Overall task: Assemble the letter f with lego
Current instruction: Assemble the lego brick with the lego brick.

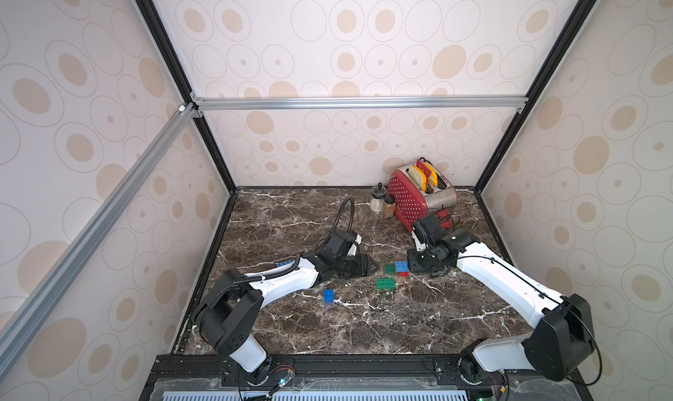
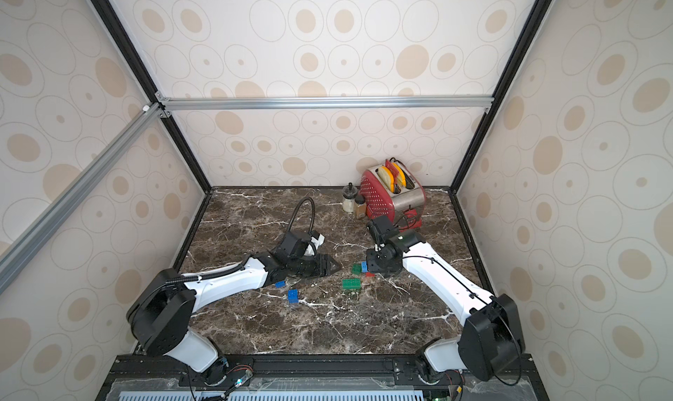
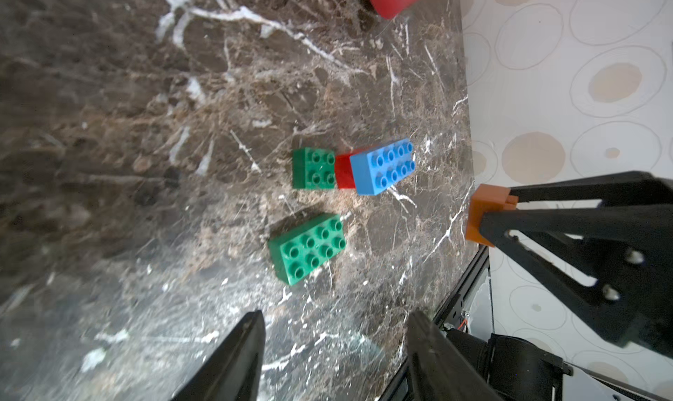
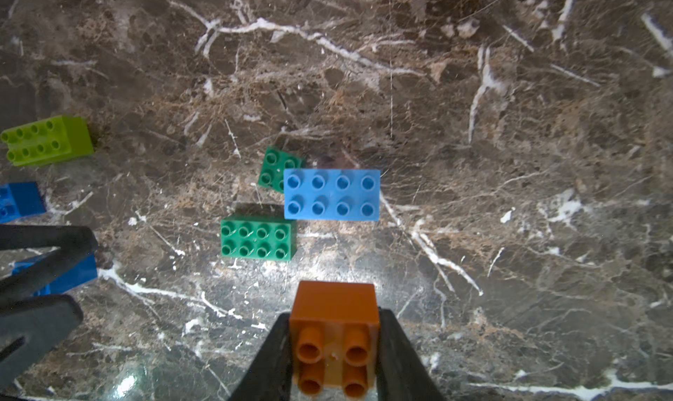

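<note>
A light blue oblong lego brick (image 4: pixel 331 194) sits on a red brick (image 3: pixel 344 171), with a dark green square brick (image 3: pixel 314 168) touching it. A green oblong brick (image 3: pixel 307 248) lies just in front of them. My right gripper (image 4: pixel 335 314) is shut on an orange square brick (image 4: pixel 335 304), held above the table beside this group. My left gripper (image 3: pixel 335 313) stands open and empty, low over the table and pointing at the group. A blue brick (image 1: pixel 329 296) lies by the left arm, another blue brick (image 2: pixel 280 283) is partly under it, and a lime green brick (image 4: pixel 47 138) lies further off.
A red toaster (image 1: pixel 418 195) and two small jars (image 1: pixel 376 199) stand at the back right, close behind the right arm. Patterned walls close in the marble table (image 1: pixel 364 326) on three sides.
</note>
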`<state>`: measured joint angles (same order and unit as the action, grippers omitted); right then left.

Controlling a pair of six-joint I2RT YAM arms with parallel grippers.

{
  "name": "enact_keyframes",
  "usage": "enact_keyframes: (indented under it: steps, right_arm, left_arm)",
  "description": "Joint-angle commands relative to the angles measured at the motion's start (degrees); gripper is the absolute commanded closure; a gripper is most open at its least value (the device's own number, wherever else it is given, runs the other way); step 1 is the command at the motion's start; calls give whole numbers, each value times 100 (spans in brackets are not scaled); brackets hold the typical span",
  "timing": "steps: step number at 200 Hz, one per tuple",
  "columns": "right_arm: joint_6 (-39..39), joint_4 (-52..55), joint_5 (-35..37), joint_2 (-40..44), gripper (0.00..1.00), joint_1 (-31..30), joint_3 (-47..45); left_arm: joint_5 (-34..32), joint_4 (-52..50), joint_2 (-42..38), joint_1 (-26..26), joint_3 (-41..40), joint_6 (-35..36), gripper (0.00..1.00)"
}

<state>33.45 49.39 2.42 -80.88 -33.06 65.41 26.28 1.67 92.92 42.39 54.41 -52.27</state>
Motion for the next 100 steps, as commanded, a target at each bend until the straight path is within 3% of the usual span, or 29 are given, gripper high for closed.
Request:
enact_keyframes:
  steps: [1,100]
  right_arm:
    - [-449,124,-202,-325,64,34,248]
    - [-739,-53,-311,-1008,65,149,463]
  left_arm:
    - [340,1039,343,11,280,-530,44]
    - [794,1504,1559,38,948,-786,53]
